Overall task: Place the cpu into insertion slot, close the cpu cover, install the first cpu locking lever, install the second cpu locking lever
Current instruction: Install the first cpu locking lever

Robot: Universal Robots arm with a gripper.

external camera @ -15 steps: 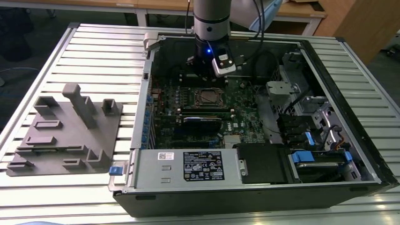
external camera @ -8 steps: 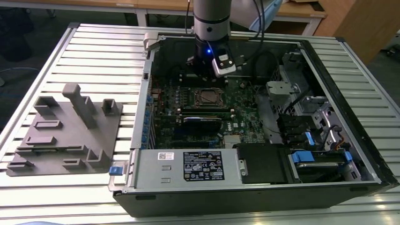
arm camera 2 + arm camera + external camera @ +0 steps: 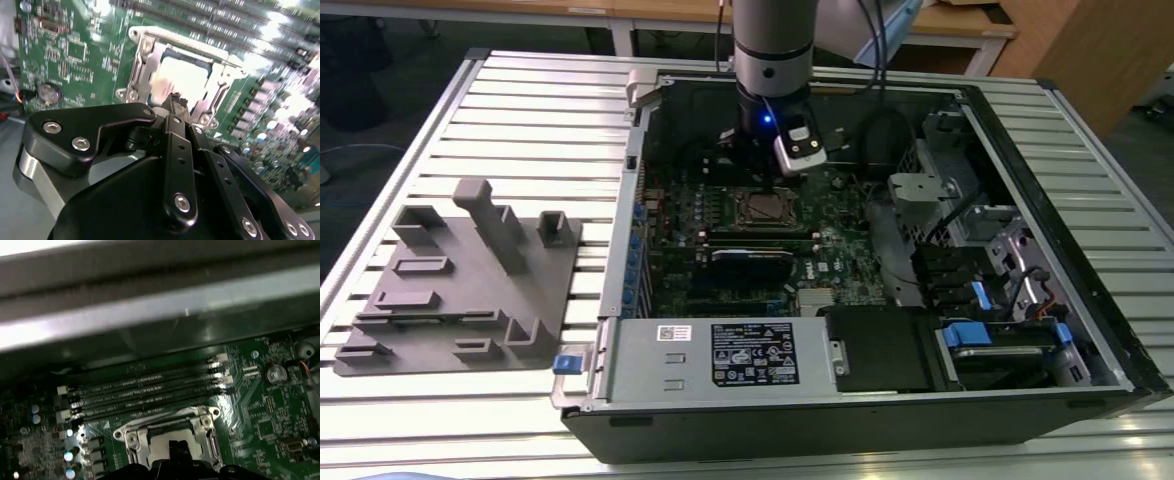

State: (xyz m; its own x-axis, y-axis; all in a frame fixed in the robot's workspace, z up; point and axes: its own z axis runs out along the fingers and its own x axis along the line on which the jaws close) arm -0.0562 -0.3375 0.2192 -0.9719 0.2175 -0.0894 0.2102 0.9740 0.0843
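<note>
The insertion slot (image 3: 767, 208) sits in the green motherboard inside the open computer case. The cpu (image 3: 185, 80) (image 3: 159, 444) lies in it, its dull silver top showing. The cpu cover (image 3: 144, 62) (image 3: 131, 441), a silver metal frame, lies flat around the chip. A thin metal bar runs along the frame's far edge (image 3: 165, 416). My gripper (image 3: 175, 101) (image 3: 178, 447) (image 3: 762, 184) hangs just above the far edge of the socket, its black fingers pressed together with nothing between them.
Long black memory slots (image 3: 150, 390) run beside the socket. A coin battery (image 3: 48, 93) sits on the board. In the exterior view a grey power supply (image 3: 720, 355) fills the case's near side, and a grey fixture (image 3: 467, 280) stands on the slatted table at the left.
</note>
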